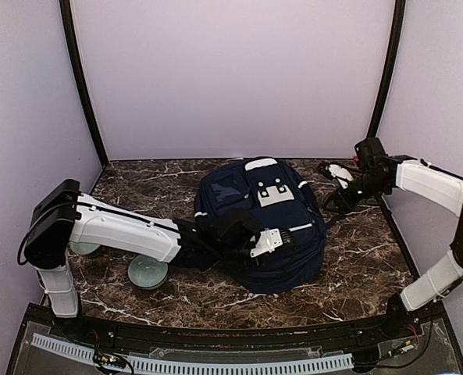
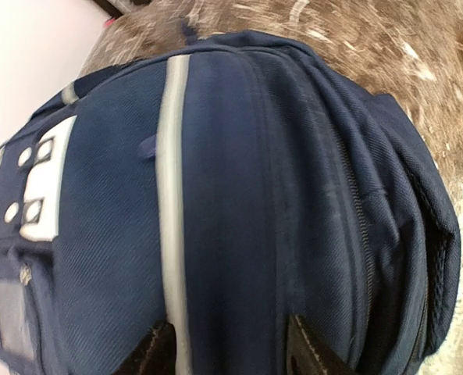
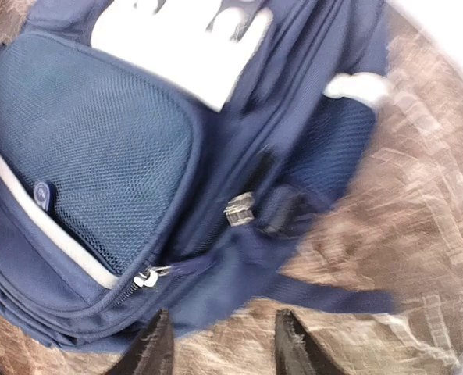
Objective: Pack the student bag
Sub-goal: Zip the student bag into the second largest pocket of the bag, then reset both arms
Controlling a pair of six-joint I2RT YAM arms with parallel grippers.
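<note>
table: dark marble, beneath both my grippers
student bag: lies flat, directly under my left gripper and just beside my right one, on its left-arm side
left gripper: fingers parted over the navy fabric, gripping nothing
right gripper: fingers parted and empty, above the bag's strap edge
round dish: pale green, under my left arm, well to the left of that gripper
</note>
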